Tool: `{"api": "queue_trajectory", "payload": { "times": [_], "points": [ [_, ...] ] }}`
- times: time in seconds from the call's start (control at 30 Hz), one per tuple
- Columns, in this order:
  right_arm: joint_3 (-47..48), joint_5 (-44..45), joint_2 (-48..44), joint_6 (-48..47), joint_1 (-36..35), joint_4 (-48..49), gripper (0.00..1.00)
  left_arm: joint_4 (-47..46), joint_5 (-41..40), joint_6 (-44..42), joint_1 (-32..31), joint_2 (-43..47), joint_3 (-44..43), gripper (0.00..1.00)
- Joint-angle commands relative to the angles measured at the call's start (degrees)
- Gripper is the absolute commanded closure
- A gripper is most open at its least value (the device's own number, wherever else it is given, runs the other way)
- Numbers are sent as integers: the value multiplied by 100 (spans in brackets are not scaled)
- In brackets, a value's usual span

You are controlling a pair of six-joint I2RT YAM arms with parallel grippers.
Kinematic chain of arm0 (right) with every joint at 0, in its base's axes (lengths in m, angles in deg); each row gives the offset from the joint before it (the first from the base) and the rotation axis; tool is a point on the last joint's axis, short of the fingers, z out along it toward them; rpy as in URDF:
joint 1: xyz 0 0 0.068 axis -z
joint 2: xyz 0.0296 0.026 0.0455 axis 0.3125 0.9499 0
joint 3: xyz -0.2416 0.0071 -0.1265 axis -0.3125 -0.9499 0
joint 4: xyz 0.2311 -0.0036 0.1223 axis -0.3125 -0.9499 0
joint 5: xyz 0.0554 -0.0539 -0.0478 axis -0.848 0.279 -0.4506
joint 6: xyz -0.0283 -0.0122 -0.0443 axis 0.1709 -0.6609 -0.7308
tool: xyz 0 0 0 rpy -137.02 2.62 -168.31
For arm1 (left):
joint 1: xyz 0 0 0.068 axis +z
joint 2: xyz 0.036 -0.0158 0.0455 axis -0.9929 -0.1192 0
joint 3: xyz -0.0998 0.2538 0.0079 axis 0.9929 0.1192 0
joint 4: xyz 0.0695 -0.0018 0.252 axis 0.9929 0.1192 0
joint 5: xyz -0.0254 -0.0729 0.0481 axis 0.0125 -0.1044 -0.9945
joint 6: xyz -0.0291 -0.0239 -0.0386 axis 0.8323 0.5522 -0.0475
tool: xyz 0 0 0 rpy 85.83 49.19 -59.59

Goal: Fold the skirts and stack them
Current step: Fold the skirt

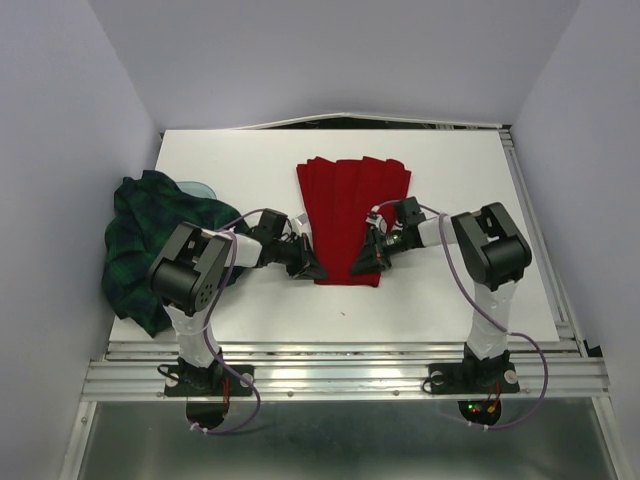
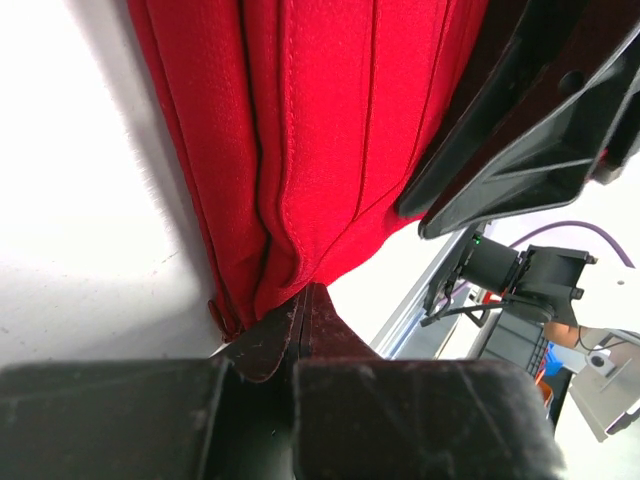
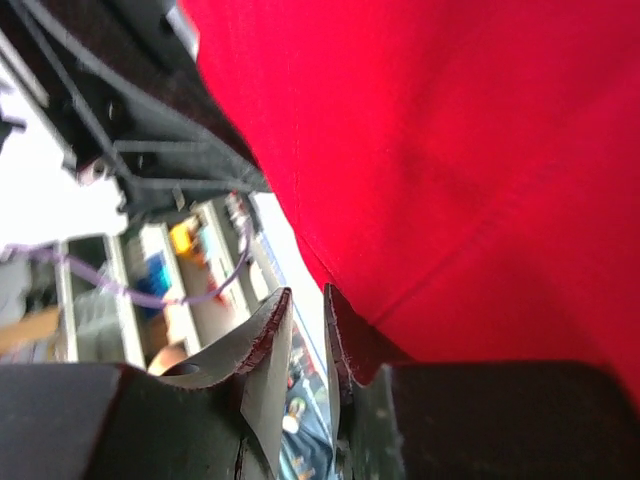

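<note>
Red cloth fills the middle of the scene: the red skirt (image 1: 352, 205) lies flat on the white table (image 1: 450, 190). Its pleats run from the wider far edge toward you, and its narrower near edge lies at your two grippers. Your left gripper (image 1: 312, 267) sits at the near left corner of that skirt. Your right gripper (image 1: 363, 262) sits over the near edge, a little right of centre, so the two tools are close together.

Left wrist view: the left gripper (image 2: 300, 325) has its jaws pressed together on a corner of the red skirt (image 2: 320, 130), and the pleats gather into folds that converge on the fingertips. Bare table (image 2: 80, 200) shows to the left of the cloth. The right gripper (image 2: 520, 120) appears as a dark body over the cloth at upper right.

Right wrist view: the right gripper (image 3: 305, 335) shows its two fingers (image 3: 262, 335) standing close, with a thin slit between them through which background is visible. The red skirt (image 3: 450, 150) covers the right side of the view, and its hem passes just beside one fingertip. No cloth is pinched between them.

The plaid skirt (image 1: 150, 240), dark green and navy, lies crumpled at the table's left edge, beside your left arm (image 1: 195, 270) and apart from the red one. The skirts are not stacked.
</note>
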Motion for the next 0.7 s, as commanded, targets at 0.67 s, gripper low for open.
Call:
{"api": "queue_trajectory", "payload": {
  "times": [0.67],
  "points": [
    [4979,1007,3175,903,819,356,75,381,-560,-349,-21,-112,21,100]
  ]
}}
